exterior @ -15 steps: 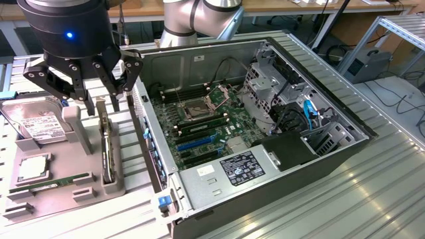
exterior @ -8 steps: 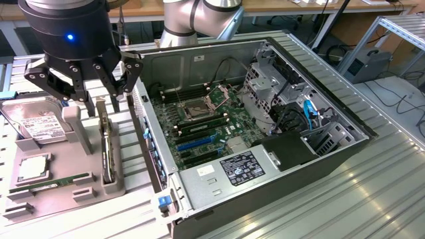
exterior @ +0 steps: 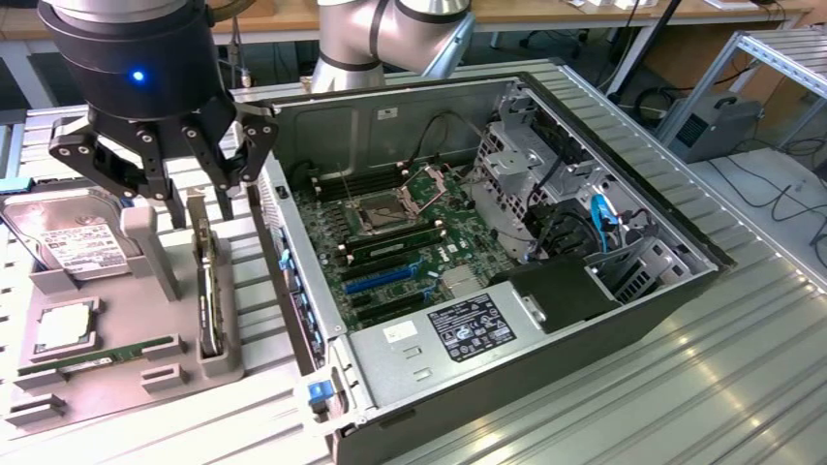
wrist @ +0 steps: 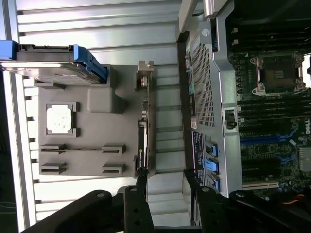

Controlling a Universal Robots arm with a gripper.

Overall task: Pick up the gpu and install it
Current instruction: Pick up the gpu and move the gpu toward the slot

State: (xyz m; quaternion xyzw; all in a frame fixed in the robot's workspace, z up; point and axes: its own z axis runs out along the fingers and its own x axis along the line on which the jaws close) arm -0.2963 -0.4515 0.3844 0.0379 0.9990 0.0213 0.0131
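The gpu (exterior: 207,281) is a thin dark card standing on its long edge in a slot of the grey holder tray (exterior: 116,387), at the exterior view's left. My gripper (exterior: 194,194) hangs above the card's near half, open, with nothing between its fingers. In the wrist view the gpu (wrist: 142,136) runs along the tray's edge (wrist: 87,97), its metal bracket (wrist: 144,73) at the end away from me. My gripper (wrist: 165,187) is open there too, and one fingertip (wrist: 141,182) lines up with the card's near end without touching it.
The open computer case (exterior: 698,262) lies beside the tray, its motherboard showing blue expansion slots (exterior: 382,279) and a CPU socket (exterior: 387,205). On the tray sit a hard drive (exterior: 77,242), a processor chip (exterior: 65,329) and a green memory stick (exterior: 97,356). The case wall (wrist: 204,92) stands close to the card.
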